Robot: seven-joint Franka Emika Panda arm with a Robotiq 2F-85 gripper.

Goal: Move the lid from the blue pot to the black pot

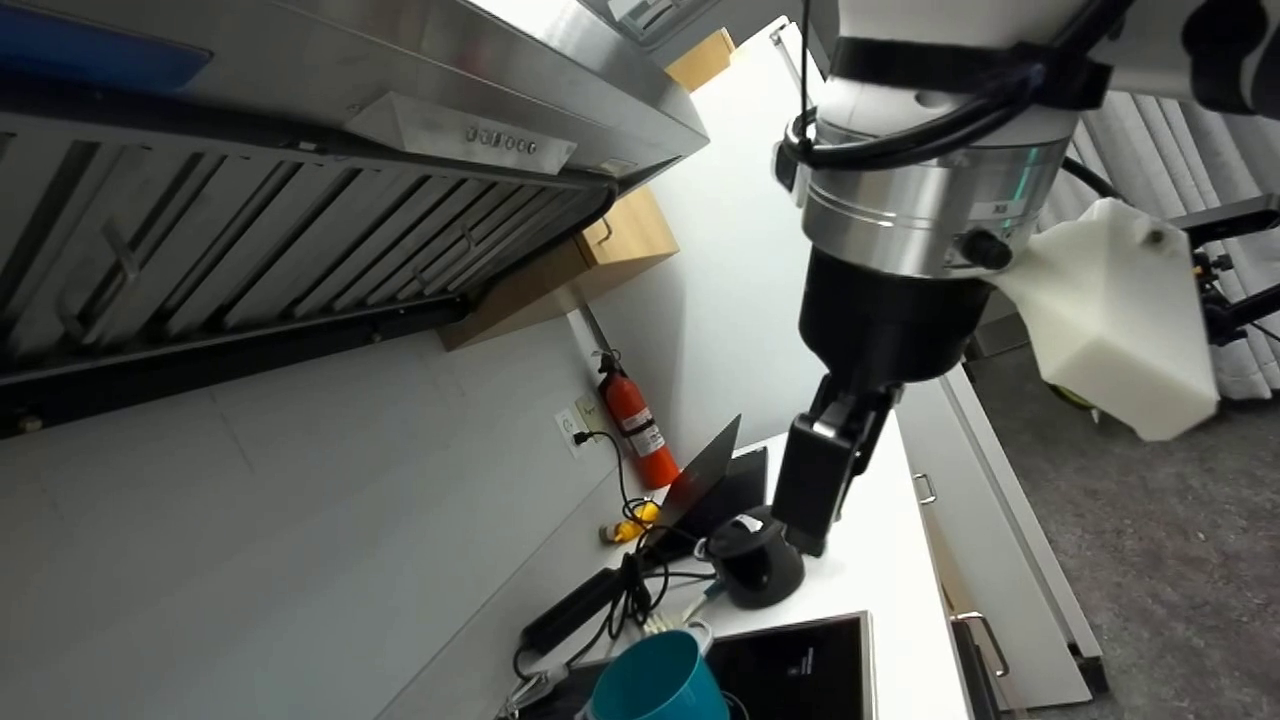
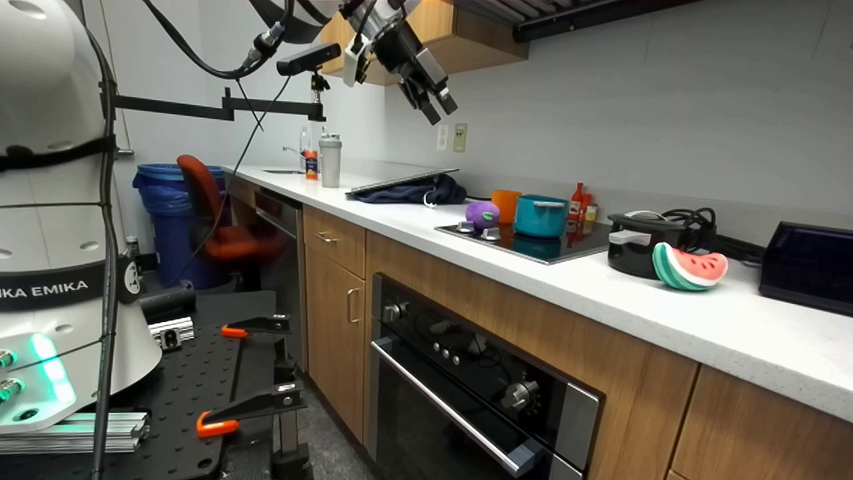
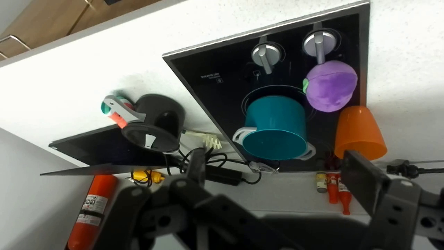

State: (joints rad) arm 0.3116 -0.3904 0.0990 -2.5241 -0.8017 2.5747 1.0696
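The blue pot [image 3: 275, 114] stands on the cooktop with its top open and nothing seen inside; it also shows in both exterior views [image 1: 665, 680] [image 2: 540, 219]. The black pot [image 3: 166, 113] stands on the counter beside the cooktop and also shows in both exterior views [image 1: 765, 575] [image 2: 630, 250]. A dark lid [image 3: 137, 134] with a pale knob sits on the black pot; it also shows in an exterior view [image 2: 643, 219]. My gripper [image 2: 441, 113] is open and empty, high above the counter. In the wrist view its fingers [image 3: 275, 155] are wide apart, touching nothing.
A purple plush fruit [image 3: 331, 86] and an orange cup [image 3: 360, 133] are beside the blue pot. Small red bottles [image 3: 338, 194] stand behind. A watermelon toy [image 2: 690, 267] leans near the black pot. Cables and a black adapter [image 3: 222, 174] lie by the wall. A range hood [image 1: 300, 220] hangs overhead.
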